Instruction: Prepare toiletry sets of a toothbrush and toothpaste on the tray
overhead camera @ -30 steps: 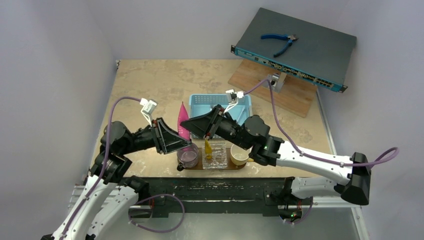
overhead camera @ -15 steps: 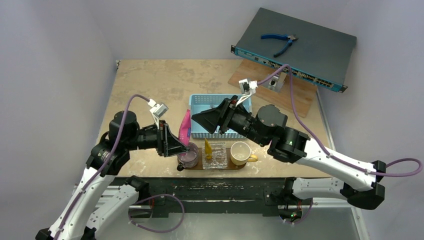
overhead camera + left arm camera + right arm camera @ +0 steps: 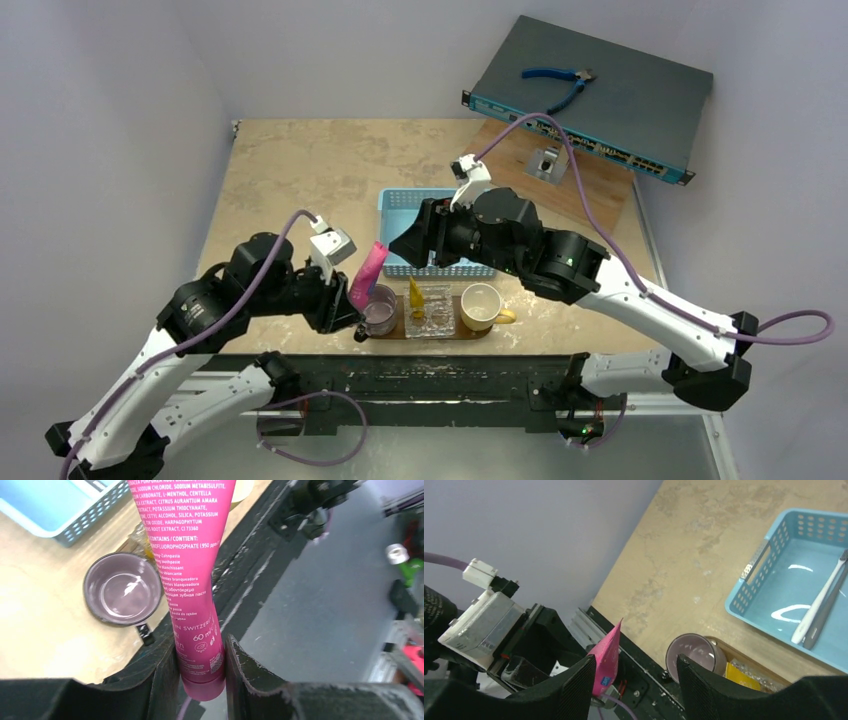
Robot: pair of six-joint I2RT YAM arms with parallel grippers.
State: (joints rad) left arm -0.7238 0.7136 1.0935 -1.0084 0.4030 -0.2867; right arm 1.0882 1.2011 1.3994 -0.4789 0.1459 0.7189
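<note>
Lowering the pink toothpaste tube well means centring it over the purple cup at the tray's left end, by the table's near edge — the left gripper pinches its cap end, tilted. The right gripper hangs wide and empty — keep it clear.

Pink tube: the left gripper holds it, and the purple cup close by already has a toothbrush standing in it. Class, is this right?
One point is wrong: the purple cup is empty, as the left wrist view shows. The toothbrushes lie in the blue basket. The rest stands: the left gripper holds the pink tube close to that cup.
</note>
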